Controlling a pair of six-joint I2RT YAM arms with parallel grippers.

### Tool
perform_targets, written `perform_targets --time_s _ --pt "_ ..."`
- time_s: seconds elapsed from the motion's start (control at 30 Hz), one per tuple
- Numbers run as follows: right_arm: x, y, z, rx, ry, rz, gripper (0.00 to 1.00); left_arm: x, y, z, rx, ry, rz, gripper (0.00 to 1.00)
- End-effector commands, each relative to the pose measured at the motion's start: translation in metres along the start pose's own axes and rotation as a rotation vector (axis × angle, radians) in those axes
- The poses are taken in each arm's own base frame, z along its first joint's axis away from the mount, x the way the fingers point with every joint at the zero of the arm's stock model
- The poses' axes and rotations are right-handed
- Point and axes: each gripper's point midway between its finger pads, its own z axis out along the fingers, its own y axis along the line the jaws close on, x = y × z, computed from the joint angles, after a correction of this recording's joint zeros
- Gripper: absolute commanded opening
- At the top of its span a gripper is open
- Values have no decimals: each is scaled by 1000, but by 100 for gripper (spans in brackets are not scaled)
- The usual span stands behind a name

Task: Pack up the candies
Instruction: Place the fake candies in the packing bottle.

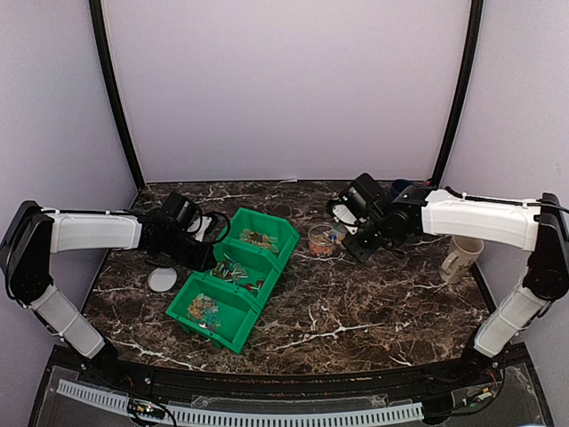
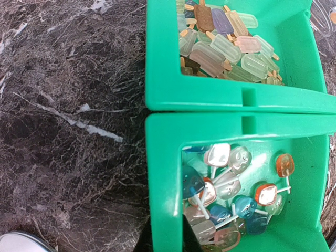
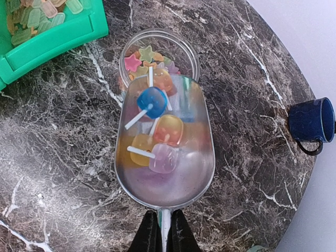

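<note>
- Grip: the right gripper (image 3: 164, 227) is pinched tight on the thin handle of a metal scoop (image 3: 173, 181), one finger pressed to each side of it.
- The scoop's bowl reaches straight out ahead of the fingertips and carries a few candies (image 3: 160, 134) on white sticks: blue, orange, yellow and pale pink.
- Just beyond the bowl stands a clear jar (image 3: 186, 44); the scoop's front lip overlaps its mouth. Star-shaped candies lie inside, pink and yellow among them.
- Ahead and to the left of this gripper is a corner of the green bin (image 3: 50, 44); off to its right, well apart, sits a blue cup (image 3: 310, 121) on the marble table (image 3: 58, 157).
- The left gripper (image 1: 206, 245) has its jaws closed on the rim of the green bin.
- Below and ahead of it are two bin compartments, with lollipop candies in the nearer one and popsicle-shaped ones in the farther.
- A whitish lid (image 2: 18, 242) lies on the table close beside this gripper, on the side away from the bin.
</note>
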Motion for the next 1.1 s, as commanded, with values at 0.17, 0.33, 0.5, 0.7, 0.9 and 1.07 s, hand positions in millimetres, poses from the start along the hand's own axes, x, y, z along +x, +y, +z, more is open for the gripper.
perform_targets --time_s 0.17,0.33,0.5,0.7,0.9,1.07 --pt "-2 -5 2 21 55 -13 0 -47 -21 -26 87 -164 4 0" --pt "-2 -6 1 18 64 -15 0 -48 -21 -27 88 -166 3 0" --pt "-4 -8 -3 20 70 -19 0 -47 -22 -27 89 -164 4 0" --pt "-4 -9 -7 19 91 -35 0 -47 -22 -27 90 -164 3 0" --pt "-1 -10 -9 21 113 -50 0 -47 -21 -27 88 -164 2 0" --pt "-15 -16 -19 43 48 -58 0 -47 -22 -26 91 -163 1 0"
